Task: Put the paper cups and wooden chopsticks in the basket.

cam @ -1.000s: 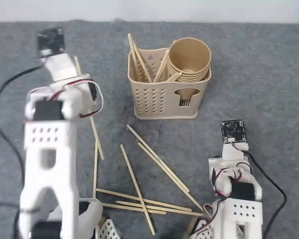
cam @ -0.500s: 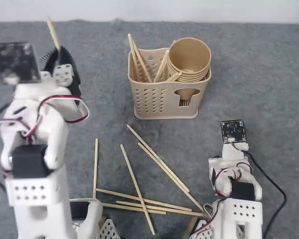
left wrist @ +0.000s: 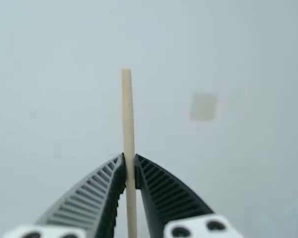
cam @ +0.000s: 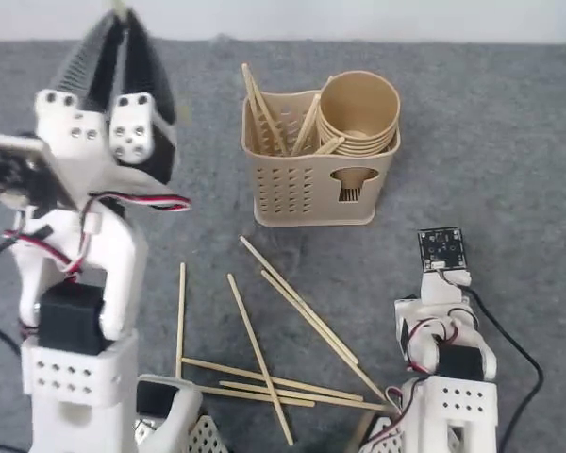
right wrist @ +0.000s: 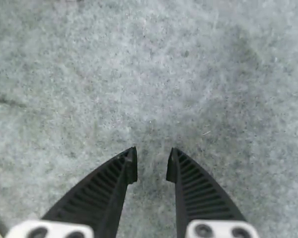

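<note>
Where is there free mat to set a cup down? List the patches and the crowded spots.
Free: the mat right of the basket, and the strip between the basket and the raised left gripper holding a chopstick. Crowded: loose chopsticks crisscross the mat in front of the basket, between the two arm bases.

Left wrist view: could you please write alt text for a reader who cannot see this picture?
The left gripper is shut on a single wooden chopstick, which sticks straight out beyond its dark ribbed jaws. Behind them is a plain pale background with one faint square patch.
</note>
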Controlling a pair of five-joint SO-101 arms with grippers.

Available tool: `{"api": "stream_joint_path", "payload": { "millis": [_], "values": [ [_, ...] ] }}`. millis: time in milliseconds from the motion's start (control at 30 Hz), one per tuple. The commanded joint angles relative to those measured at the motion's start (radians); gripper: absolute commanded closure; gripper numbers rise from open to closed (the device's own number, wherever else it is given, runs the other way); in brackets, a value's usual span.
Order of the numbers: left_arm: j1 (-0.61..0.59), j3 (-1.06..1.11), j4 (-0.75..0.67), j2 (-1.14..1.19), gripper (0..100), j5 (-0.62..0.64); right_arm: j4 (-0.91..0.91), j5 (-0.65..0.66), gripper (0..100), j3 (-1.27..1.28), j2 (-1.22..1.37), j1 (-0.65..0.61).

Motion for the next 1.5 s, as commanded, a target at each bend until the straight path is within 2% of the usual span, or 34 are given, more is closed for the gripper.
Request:
{"api": "stream_joint_path", "payload": {
  "millis": [0,167,467,600,700,1133,1233,1367,1467],
  "values": [
    [0.13,0.042,-0.169,-0.011,99,-0.005,-0.022,0.011,88.4,-0.005,-0.018,0.015],
    [0.209,0.22,-0.41,-0.011,99,-0.005,-0.024,0.014,88.4,-0.005,-0.018,0.015],
    [0.212,0.354,-0.434,0.023,99,-0.005,-0.024,0.017,88.4,-0.006,-0.018,0.013],
    [0.189,0.351,-0.589,0.144,99,-0.005,-0.024,0.017,88.4,-0.006,-0.018,0.013],
    [0.176,0.346,-0.634,0.209,99,-0.005,-0.024,0.017,88.4,-0.006,-0.018,0.015],
    [0.173,0.383,-0.503,0.241,98,-0.009,-0.024,0.018,88.4,-0.006,-0.018,0.016],
    [0.153,0.358,-0.47,0.241,93,-0.006,-0.024,0.018,88.4,-0.006,-0.018,0.016],
    [0.107,0.277,-0.299,0.241,79,0.014,-0.024,0.018,88.4,-0.006,-0.018,0.016],
    [0.04,0.173,-0.137,0.241,78,0.107,-0.024,0.018,88.4,-0.006,-0.018,0.016]
  ]
}}
